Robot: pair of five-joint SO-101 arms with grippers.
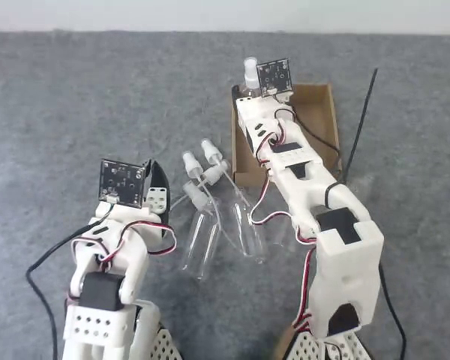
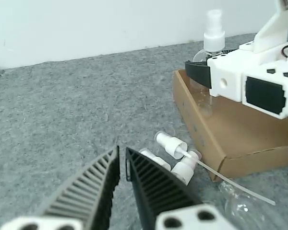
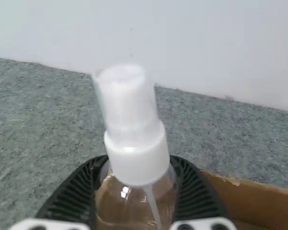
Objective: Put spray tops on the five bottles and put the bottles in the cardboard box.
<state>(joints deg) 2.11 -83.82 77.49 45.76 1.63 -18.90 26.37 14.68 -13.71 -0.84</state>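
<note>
Spray bottle (image 1: 249,81) (image 2: 213,37) (image 3: 134,143) — clear, fitted with a white spray top — stands upright in the right gripper (image 1: 249,96) (image 3: 134,196), whose black ribbed jaws are clamped on either side of its shoulder just under the cap. In the high view it sits at the 11 o'clock corner of the cardboard box (image 1: 315,112) (image 2: 240,129) (image 3: 264,201), its lower part inside the box walls; whether its base touches the box floor I cannot tell. The box itself lies at about 1 o'clock on the grey carpet (image 1: 75,97), and the right arm stretches across it from 5 o'clock.

At the middle of the carpet, just beside the box's 7 o'clock corner, lie more clear bottles (image 1: 199,240) on their sides, necks toward 12 o'clock, close together and partly crossing. White spray tops (image 1: 208,148) (image 2: 170,143) cluster at their necks; one shows a thin dip tube trailing along the carpet by the box wall. Which tops are actually seated on a bottle I cannot tell.

The left gripper (image 1: 156,184) (image 2: 122,154) is at 9 o'clock, pointing toward the tops — its jaws drawn nearly together with only a slit between them, and nothing in them
</note>
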